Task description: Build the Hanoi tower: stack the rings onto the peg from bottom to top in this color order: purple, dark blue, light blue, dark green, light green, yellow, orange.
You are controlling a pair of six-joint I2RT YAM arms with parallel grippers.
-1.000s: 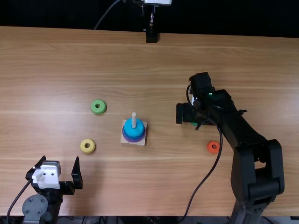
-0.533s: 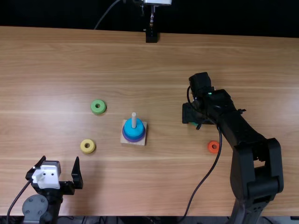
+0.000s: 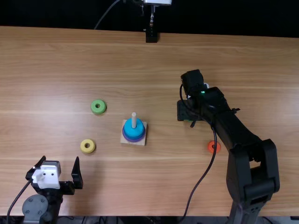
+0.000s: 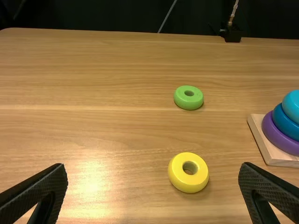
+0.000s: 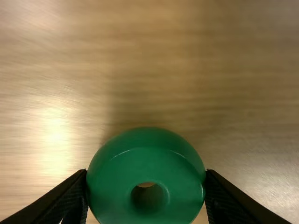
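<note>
Snugly, right fingers (image 3: 183, 112) gripping dark green ring (image 5: 145, 163), left fingers (image 3: 77, 175) wide apart, empty

Wooden table (image 3: 56, 60); black-based stand (image 3: 151, 36) at its far edge; grey cable (image 3: 105, 13); dark backdrop (image 3: 229, 18)

Glossy green ring (image 5: 111, 186); smooth, softly shining wooden table (image 5: 60, 84).

– "Looks all black?"
– "Mostly; on the left arm (image 3: 54, 198), bears a white plate (image 3: 46, 178) and a screw-dotted grey disc (image 3: 35, 206)."
– "On the right arm (image 3: 239, 129)?"
– "Carries a black cable (image 3: 204, 176), shows a green light (image 3: 202, 92)."
</note>
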